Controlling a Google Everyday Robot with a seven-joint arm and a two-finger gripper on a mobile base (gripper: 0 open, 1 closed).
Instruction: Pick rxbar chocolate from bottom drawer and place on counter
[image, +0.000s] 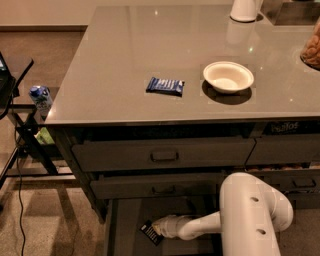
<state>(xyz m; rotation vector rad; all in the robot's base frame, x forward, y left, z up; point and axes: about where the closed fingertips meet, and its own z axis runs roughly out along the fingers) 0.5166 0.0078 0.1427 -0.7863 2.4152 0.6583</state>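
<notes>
Down at floor level beneath a kitchen island, the white robot arm (200, 227) reaches sideways into the wide, dark grey-brown bottom drawer (125, 222), which is pulled out so its flat interior lies open from above. Its gripper (160, 228) sits at the arm's tip, right against the rxbar chocolate (149, 233), a small flat bar in a black wrapper with white print lying askew on the drawer floor. Whether the gripper has closed on the bar or merely touches it cannot be told from this angle. The low, level reach appears chosen to slip under the two handled drawers (165, 155) above, both shut. Overhead, the glossy grey counter (125, 45) awaits the bar. A blue-wrapped bar (165, 85) and a shallow white bowl (228, 76) sit there, well apart from the near-left stretch, which looks the likeliest landing spot.
</notes>
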